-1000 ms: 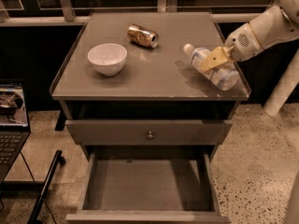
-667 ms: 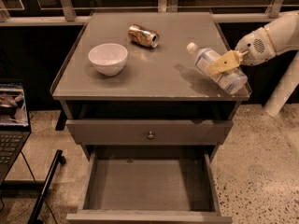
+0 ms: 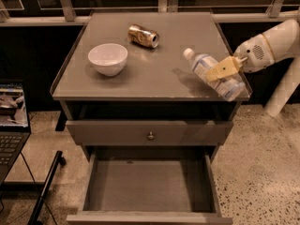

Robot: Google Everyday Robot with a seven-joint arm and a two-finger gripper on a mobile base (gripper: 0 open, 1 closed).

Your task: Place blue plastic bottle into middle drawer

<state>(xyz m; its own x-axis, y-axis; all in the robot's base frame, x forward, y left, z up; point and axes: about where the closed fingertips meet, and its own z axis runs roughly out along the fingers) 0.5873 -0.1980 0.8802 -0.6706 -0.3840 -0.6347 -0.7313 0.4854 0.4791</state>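
Note:
The blue plastic bottle [image 3: 201, 63], pale and translucent with a white cap, lies tilted in my gripper [image 3: 221, 71], cap pointing up-left. It hangs a little above the right front corner of the cabinet top [image 3: 154, 74] and casts a shadow on it. The gripper's yellowish fingers [image 3: 227, 67] are shut across the bottle's middle, and the white arm reaches in from the right. The middle drawer [image 3: 145, 184], a wide grey tray, is pulled open at the bottom and holds nothing. It lies below and to the left of the gripper.
A white bowl [image 3: 108, 58] and a gold-brown can [image 3: 143, 35] lying on its side sit on the cabinet top. A shut drawer front with a round knob [image 3: 150, 136] is above the open drawer. A laptop [image 3: 11, 116] stands at the left, a white post [image 3: 281, 93] at the right.
My gripper has carried the bottle to the right, towards the cabinet top's right front corner. Bowl, can and drawer have not moved.

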